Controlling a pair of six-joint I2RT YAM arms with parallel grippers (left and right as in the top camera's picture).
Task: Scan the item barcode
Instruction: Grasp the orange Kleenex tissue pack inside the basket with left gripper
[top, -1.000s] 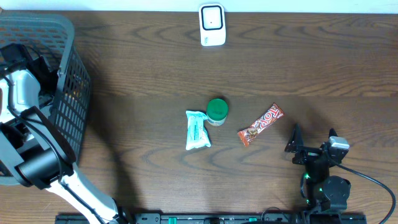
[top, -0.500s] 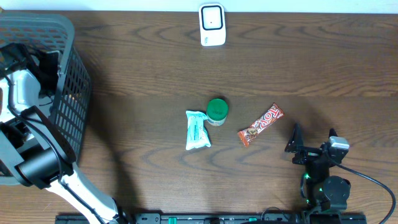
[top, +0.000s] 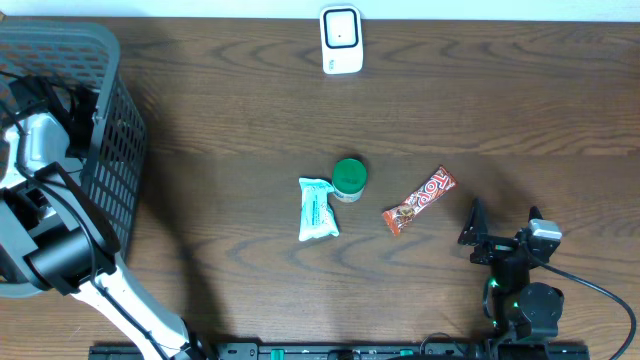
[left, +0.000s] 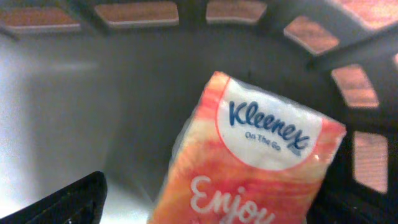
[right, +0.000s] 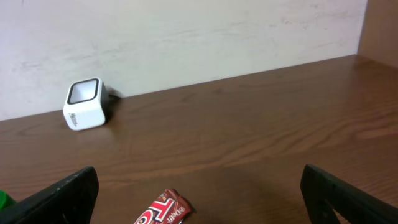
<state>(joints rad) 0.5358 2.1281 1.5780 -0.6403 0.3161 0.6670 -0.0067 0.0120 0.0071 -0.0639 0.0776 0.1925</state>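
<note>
Close under the left claw (top: 52, 98), an orange and white plastic Kleenex tissue pack (left: 249, 162) lies tilted on the floor of the grey plastic slotted basket (top: 110, 130). One black finger (left: 68, 199) shows at the lower left, apart from the pack. The claw stands wide open and holds nothing. Behind the pack rises the basket's slotted wall. The left arm reaches down into the basket from the table's near edge.

The right claw (right: 199, 177) is raised at the near right of the brown wooden table (top: 250, 110), level, fully spread and empty. Just ahead lies a red-brown chocolate bar wrapper (top: 420, 200). Far back near the wall sits the white cube-shaped barcode scanner (right: 84, 102).
</note>
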